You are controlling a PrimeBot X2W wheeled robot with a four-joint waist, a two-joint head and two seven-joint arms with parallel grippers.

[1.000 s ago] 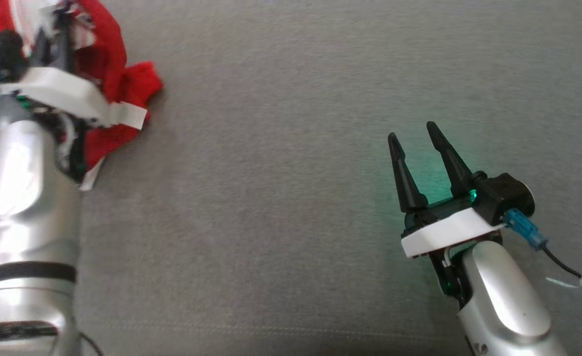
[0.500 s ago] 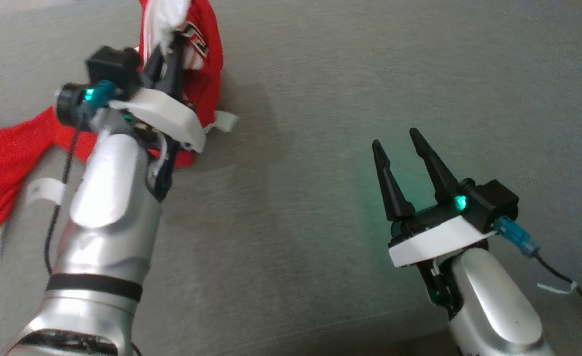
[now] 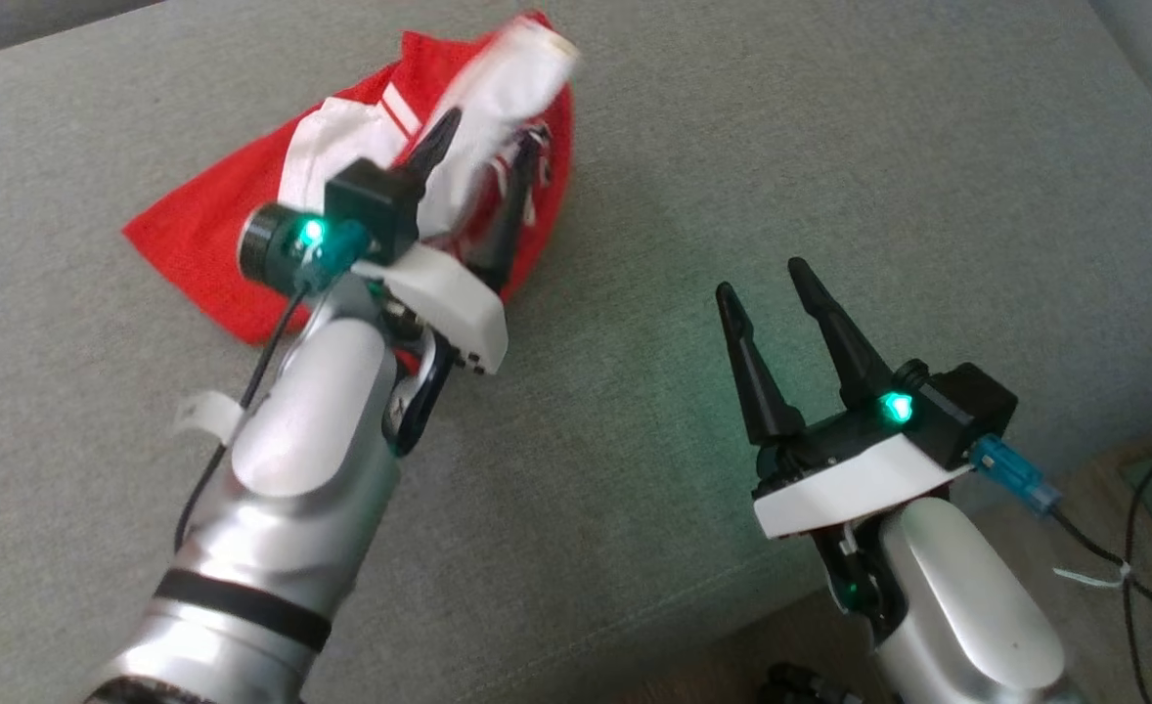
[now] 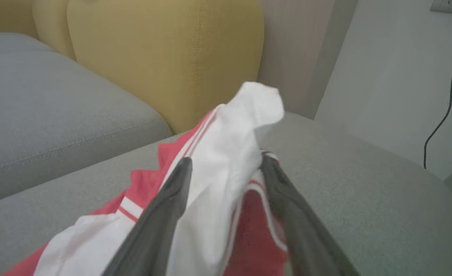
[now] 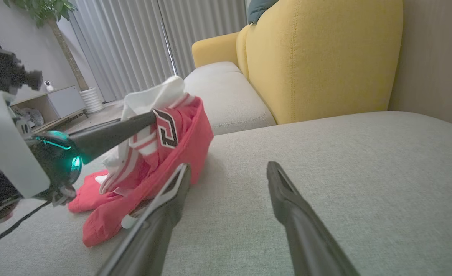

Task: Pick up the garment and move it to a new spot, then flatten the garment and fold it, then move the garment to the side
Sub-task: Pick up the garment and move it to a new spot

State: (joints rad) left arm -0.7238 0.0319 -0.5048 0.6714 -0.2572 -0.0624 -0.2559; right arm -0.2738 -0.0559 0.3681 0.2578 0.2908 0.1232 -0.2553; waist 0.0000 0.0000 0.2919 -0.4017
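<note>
The red and white garment (image 3: 204, 235) lies bunched on the grey cushion (image 3: 693, 176), with a white fold standing up. My left gripper (image 3: 483, 147) is open around that white fold (image 4: 226, 130), and the cloth rises loosely between its spread fingers (image 4: 172, 199). The fold looks blurred in the head view. My right gripper (image 3: 762, 279) hovers open and empty over bare cushion, to the right of the garment (image 5: 187, 142). The right wrist view shows one left finger (image 5: 114, 134) lying against the cloth.
A yellow sofa back (image 5: 318, 57) and a second grey seat (image 4: 57, 99) stand beyond the cushion. The cushion's front edge and floor with black cables (image 3: 1143, 508) are at the lower right. A wall with a hanging cable (image 4: 448, 103) is to the right.
The head camera has swung, so the whole picture has shifted. My left gripper's jaws have gone from shut on the garment to spread wide. The right gripper stays open.
</note>
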